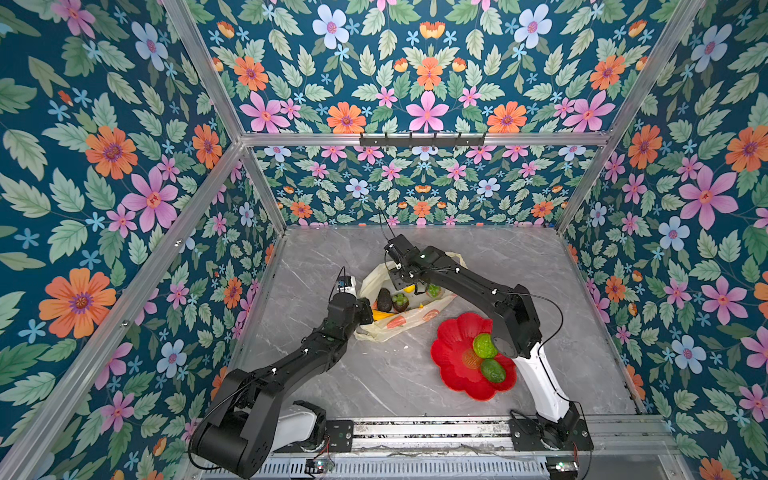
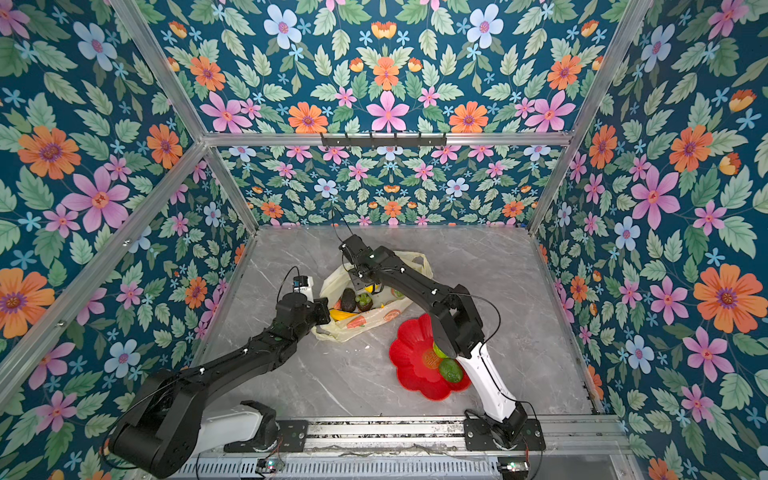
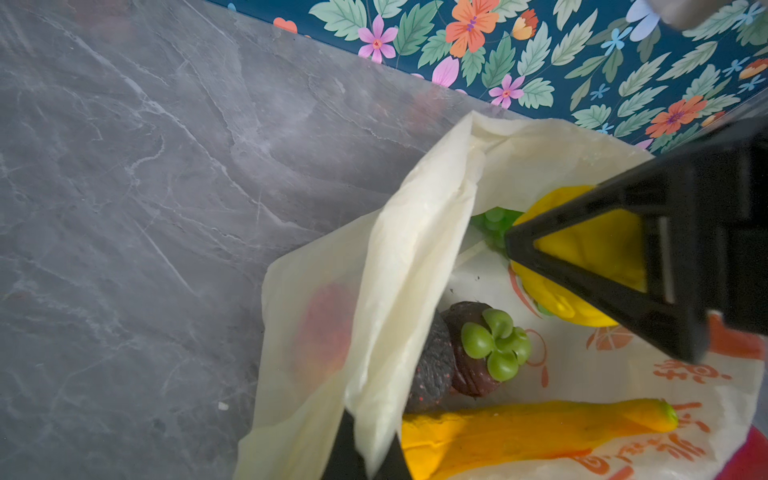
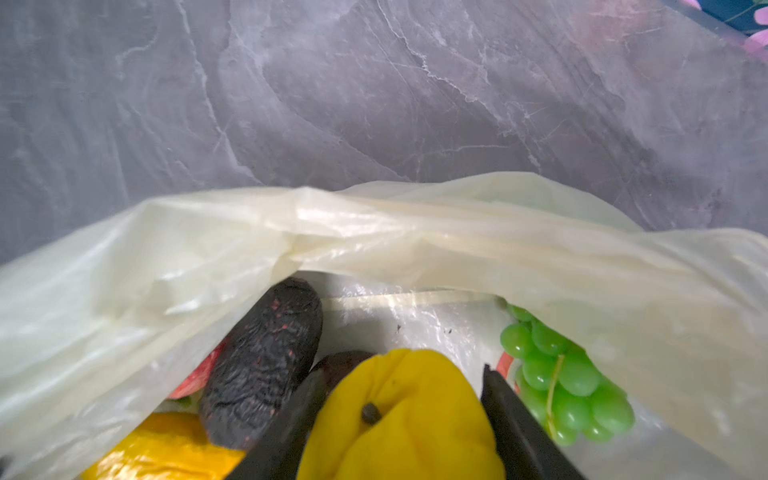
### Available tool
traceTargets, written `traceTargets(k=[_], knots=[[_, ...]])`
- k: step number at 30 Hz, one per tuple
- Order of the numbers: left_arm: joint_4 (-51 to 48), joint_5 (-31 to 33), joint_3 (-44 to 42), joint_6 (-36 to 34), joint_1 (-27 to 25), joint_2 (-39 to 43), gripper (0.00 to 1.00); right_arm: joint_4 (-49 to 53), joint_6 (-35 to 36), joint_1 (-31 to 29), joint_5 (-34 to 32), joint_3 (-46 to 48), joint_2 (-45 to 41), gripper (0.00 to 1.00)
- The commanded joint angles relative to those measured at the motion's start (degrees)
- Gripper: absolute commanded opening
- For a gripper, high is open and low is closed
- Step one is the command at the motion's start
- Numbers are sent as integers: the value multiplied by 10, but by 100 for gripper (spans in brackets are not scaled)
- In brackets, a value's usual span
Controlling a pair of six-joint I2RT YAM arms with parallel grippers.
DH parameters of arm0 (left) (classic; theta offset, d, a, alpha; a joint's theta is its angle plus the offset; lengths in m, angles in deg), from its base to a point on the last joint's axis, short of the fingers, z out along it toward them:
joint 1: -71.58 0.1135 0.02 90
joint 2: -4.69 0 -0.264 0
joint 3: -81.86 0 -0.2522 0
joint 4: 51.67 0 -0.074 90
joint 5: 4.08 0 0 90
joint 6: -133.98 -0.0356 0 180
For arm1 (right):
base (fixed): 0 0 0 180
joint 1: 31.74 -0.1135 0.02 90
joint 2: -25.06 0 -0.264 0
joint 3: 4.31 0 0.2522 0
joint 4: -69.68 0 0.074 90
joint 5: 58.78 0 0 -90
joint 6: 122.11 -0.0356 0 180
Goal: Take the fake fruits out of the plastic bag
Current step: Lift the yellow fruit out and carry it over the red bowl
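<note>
A thin, crinkly, translucent pale-yellow plastic bag (image 4: 374,232) is seen lying on the grey, veined, marble-look table (image 1: 374,374). Its film is creased and glossy, with orange-red fruit prints showing through. A fold of its rim is pinched flat between the fully closed fingers of the left claw (image 3: 365,451), and the mouth stands open beside it.

The right claw (image 4: 402,371) is reached into that mouth. Its black jaws stand about half apart and are pressed against the two sides of a smooth, lumpy yellow lemon (image 4: 407,419), which fills the gap between them.

Just beside one finger of the right claw, a dark, wrinkled, oblong avocado (image 4: 266,370) flecked with red is found. Just beside the other finger is a bunch of glossy round green grapes (image 4: 561,374), partly veiled by film.

Near the left claw, a long yellow banana (image 3: 519,432) and a dark round fruit with a green lobed cap (image 3: 490,345) are seen inside the bag. A raised fold of film hangs across beyond the right claw and hides part of the bag's floor.

Well apart from both claws, a red flower-shaped plate (image 1: 453,345) is set on the table. It bears two green bumpy fruits (image 1: 484,345), one partly covered by the right arm.
</note>
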Motion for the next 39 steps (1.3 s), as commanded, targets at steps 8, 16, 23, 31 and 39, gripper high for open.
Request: traceTargets(k=[8,16,23,31,39], knots=[[-2,6,3,-2,1,6,0,-180,-79,-19,17,277,-216,54],[2,1,3,0,1,3,0,-280,-166,-41,5,531,-398,52],[12,-3,2,4,1,-10,0,-371,-247,-82,-35,705,-500,51],[18,-2,1,6,1,-17,0,-424,-291,-116,-106,822,-569,48],[17,-1,2,4,1,-17,0,-465,-331,-166,-189,874,-558,48]])
